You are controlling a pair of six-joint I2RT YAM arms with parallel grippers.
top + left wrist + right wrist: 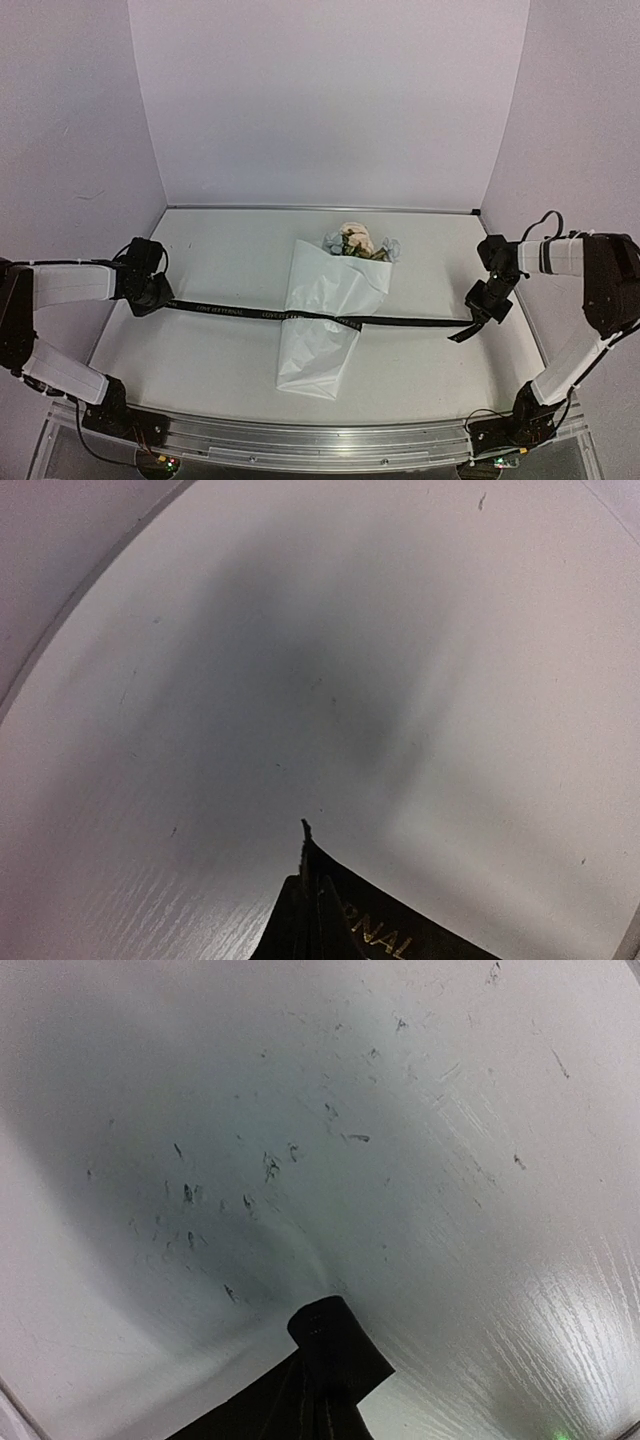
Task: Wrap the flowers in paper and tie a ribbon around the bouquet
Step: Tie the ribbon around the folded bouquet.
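Observation:
The bouquet lies mid-table, its white paper (325,320) cone narrowing toward me and the peach and blue flowers (357,243) poking out at the far end. The black ribbon (230,311) runs taut left to right across the top of the cone. My left gripper (160,298) is shut on its left end, my right gripper (488,312) on its right end, with a short tail hanging past it. In the left wrist view the ribbon (385,935) shows gold lettering beside the closed gripper (312,920). In the right wrist view a ribbon (335,1345) fold sticks out of the closed gripper (320,1405).
The white table (220,250) is walled in by pale purple panels at the back and both sides. A metal rail (320,440) with both arm bases runs along the near edge. The table surface (300,1160) under the right gripper is scuffed with dark marks.

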